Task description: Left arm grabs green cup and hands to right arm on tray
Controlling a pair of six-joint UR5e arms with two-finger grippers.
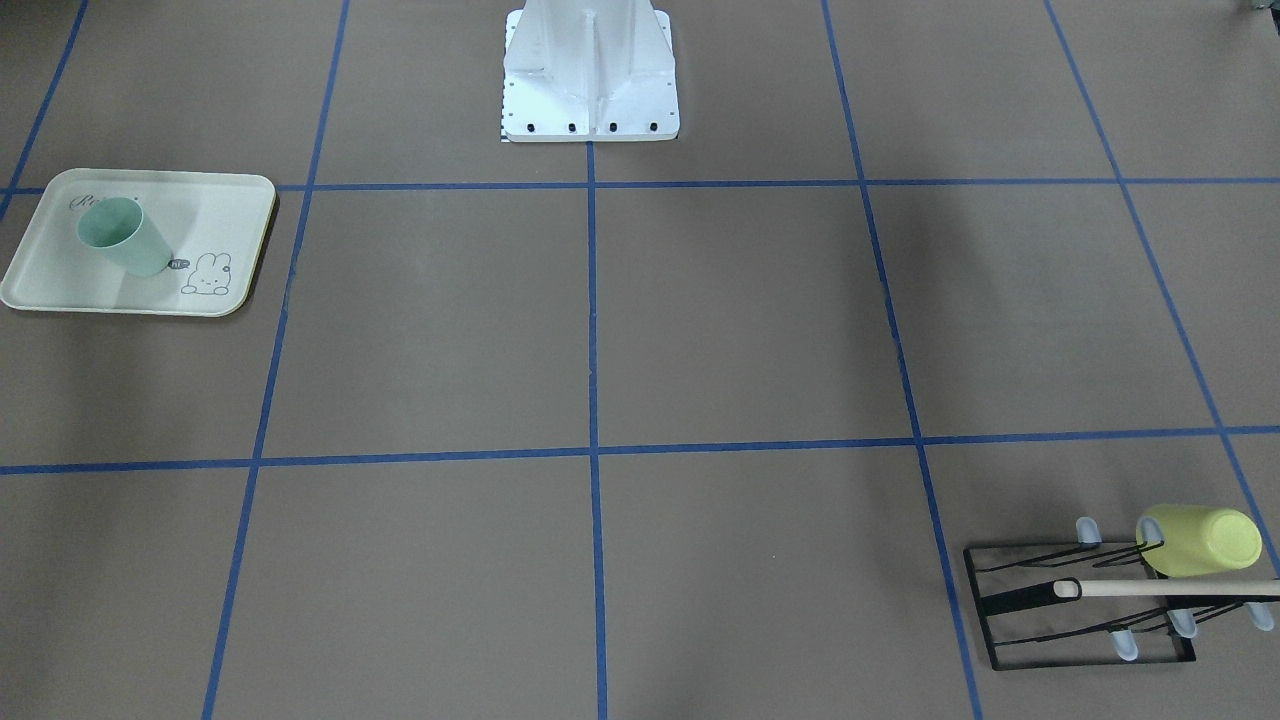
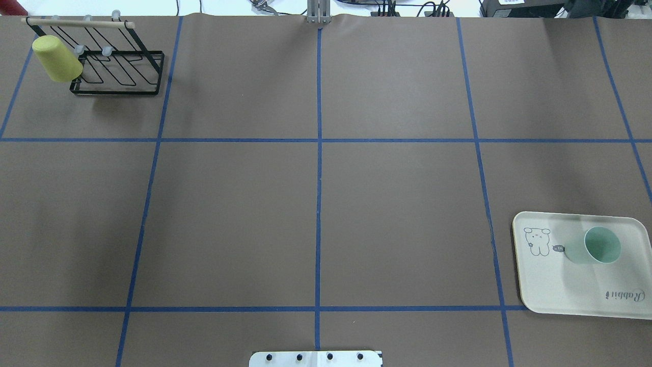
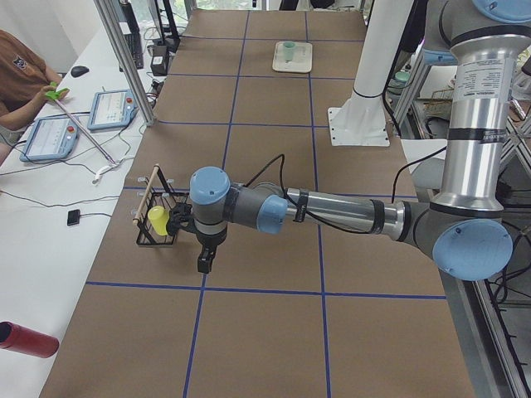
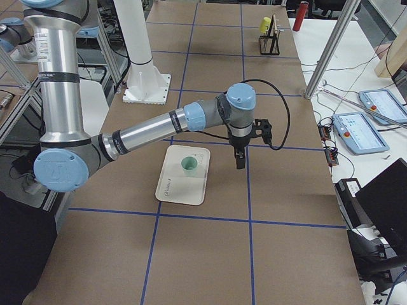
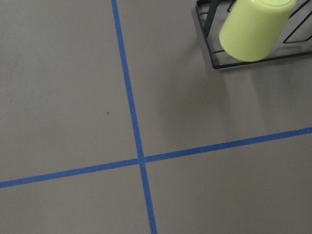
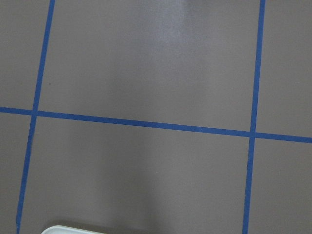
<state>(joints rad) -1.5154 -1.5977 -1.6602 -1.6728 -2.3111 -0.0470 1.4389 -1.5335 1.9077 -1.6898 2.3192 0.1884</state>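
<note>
The pale mint-green cup [image 1: 125, 235] stands upright, mouth up, on the cream rabbit tray [image 1: 60, 285]. It also shows in the overhead view [image 2: 596, 245] on the tray [image 2: 560, 290]. My right gripper [image 4: 240, 162] hangs above the table beside the tray [image 4: 175, 187] and cup [image 4: 189, 166], apart from both. My left gripper [image 3: 203, 264] hangs over the table next to the black rack, far from the cup [image 3: 289, 51]. Both grippers show only in the side views, so I cannot tell whether they are open or shut. Nothing is seen in either.
A yellow-green cup [image 2: 56, 58] hangs mouth-down on a black wire rack [image 2: 122, 76] with a wooden rod, at the table's far left corner; the left wrist view shows it [image 5: 256, 29]. The robot's white base [image 1: 590, 90] stands at the table's near edge. Blue tape lines cross the brown tabletop.
</note>
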